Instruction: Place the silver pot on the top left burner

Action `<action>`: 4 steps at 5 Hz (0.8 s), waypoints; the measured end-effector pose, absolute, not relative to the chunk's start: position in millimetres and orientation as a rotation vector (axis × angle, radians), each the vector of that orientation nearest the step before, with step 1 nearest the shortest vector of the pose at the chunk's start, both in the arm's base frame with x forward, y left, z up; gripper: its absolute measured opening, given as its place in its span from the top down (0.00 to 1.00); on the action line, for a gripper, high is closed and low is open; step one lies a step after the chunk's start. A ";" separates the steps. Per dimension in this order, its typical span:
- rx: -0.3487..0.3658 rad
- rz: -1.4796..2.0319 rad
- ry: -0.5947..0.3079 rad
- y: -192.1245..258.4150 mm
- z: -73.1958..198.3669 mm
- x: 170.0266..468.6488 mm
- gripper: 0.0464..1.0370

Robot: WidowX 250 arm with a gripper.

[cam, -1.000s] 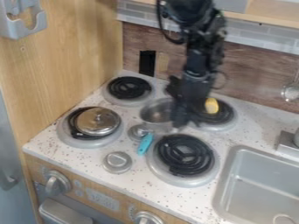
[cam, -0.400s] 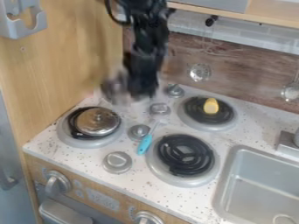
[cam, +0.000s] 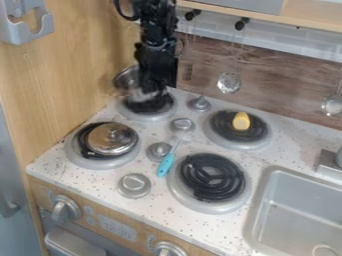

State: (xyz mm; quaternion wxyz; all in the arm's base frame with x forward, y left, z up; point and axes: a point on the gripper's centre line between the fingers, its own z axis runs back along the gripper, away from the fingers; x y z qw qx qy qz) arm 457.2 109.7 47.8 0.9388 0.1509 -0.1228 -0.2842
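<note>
The black gripper (cam: 148,95) hangs over the top left burner (cam: 150,117), hiding part of its black coil. Held by its side at the gripper's left is the silver pot (cam: 125,78), above the burner's back left edge near the wooden side wall. The pot looks tilted and is partly hidden behind the gripper. Its hold on the pot is blurred at the lower edge.
A lidded metal pan (cam: 112,138) sits on the front left burner. On the back right burner lies a yellow object (cam: 241,121). Knobs and a blue-handled utensil (cam: 165,164) stand between burners; the sink (cam: 297,212) is at right.
The gripper has moved left and toward the back from the middle of the stove, and the silver pot has travelled with it to the top left burner.
</note>
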 end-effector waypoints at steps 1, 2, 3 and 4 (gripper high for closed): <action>0.288 -0.643 -0.253 112.6 31.6 473.5 1.00; 0.261 -0.681 -0.267 109.7 20.0 484.4 1.00; 0.220 -0.717 -0.269 113.5 3.4 493.3 1.00; 0.192 -0.738 -0.287 123.6 -4.1 505.4 1.00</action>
